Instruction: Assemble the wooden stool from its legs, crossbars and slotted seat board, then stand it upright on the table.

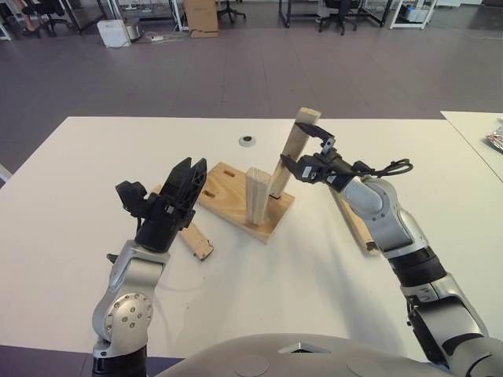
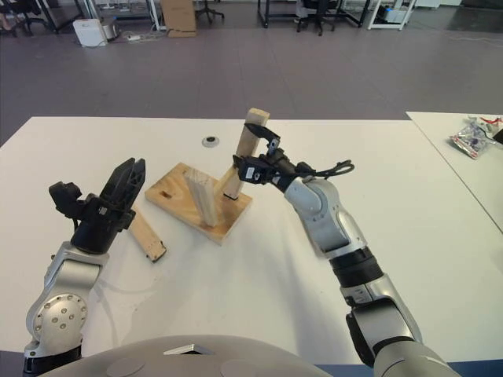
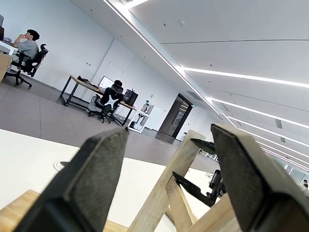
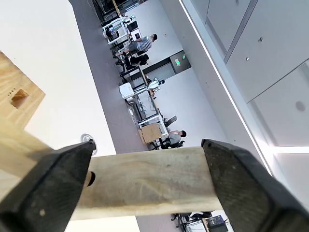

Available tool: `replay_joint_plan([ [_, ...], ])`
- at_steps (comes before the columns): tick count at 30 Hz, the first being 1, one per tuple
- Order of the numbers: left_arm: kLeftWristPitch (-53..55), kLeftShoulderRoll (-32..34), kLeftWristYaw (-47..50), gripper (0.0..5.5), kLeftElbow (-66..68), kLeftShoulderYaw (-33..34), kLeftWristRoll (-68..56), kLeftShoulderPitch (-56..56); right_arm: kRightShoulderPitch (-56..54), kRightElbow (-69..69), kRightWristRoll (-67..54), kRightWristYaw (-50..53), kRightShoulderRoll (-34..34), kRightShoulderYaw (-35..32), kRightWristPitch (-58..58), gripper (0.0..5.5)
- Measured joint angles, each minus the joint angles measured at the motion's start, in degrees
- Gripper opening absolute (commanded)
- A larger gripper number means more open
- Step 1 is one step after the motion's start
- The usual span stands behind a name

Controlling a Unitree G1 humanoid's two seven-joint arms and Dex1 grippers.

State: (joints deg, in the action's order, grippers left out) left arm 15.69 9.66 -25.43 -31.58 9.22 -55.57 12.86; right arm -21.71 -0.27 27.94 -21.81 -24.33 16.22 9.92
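Right end effector (image 1: 292,144): open wide, clamping nothing. Its two fingers sit spread along the length of the tilted leg (image 1: 297,141), one near the top end and one lower down. I cannot tell whether the tips touch the wood.
Right pads (image 4: 241,179): in the right wrist view the tilted leg runs across from one dark pad to the other, lying beyond them and not squeezed between them.
Left end effector (image 1: 194,165): open, with nothing in it. It is raised over the worktop (image 1: 94,173) at the left corner of the seat board (image 1: 232,196), fingers pointing towards the legs.
Left pads (image 3: 91,179): well apart. Between them the left wrist view shows both legs and the other arm's end effector farther off.
Tilted leg: its foot is down at the far right part of the seat board, and it leans away from the robot and to the right.
Upright leg (image 1: 258,195): stands vertical on the seat board, just beside the tilted leg's foot, on the side nearer the robot.
Seat board: lies flat on the worktop near its middle, slotted face up, with open slots on its left half.
Long wooden bar (image 1: 195,239): flat on the worktop just left of the board, below the left end effector.
Long wooden bar (image 1: 357,228): flat on the worktop to the right of the board, partly hidden by the right forearm.
Round grommet (image 1: 247,140): set in the worktop beyond the board.
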Motion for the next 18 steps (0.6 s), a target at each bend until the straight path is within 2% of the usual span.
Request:
replay_joint_plan([
  [6,-0.05,-0.54,-0.02,3.14,0.02,-0.15,0.17,-0.19,0.07,-1.97,-8.57,-1.56,3.81,-0.43,-0.11,4.17],
  [8,-0.08,-0.6,-0.08,3.14,0.06,-0.19,0.66,-0.26,-4.17,-2.81,-19.26,-1.67,8.12,-5.16,-1.54,4.17],
  [10,-0.18,-0.69,-0.08,3.14,0.24,-0.29,1.65,-0.32,-14.57,-1.88,-26.36,-0.98,9.29,-11.4,-2.87,4.17],
  [13,-1.17,-1.76,-0.01,3.14,0.77,-1.15,3.26,-0.07,-27.42,10.79,-28.37,2.1,4.98,-18.81,-3.53,4.17],
  [15,-1.57,-1.53,1.25,3.14,2.47,-1.81,7.73,0.3,-30.28,20.69,-25.67,1.93,1.57,-18.55,-2.5,4.17],
  [18,-2.42,1.8,4.53,3.14,6.44,-2.44,19.09,2.09,-30.27,32.79,-24.19,-2.14,1.14,-15.4,-1.39,4.17],
])
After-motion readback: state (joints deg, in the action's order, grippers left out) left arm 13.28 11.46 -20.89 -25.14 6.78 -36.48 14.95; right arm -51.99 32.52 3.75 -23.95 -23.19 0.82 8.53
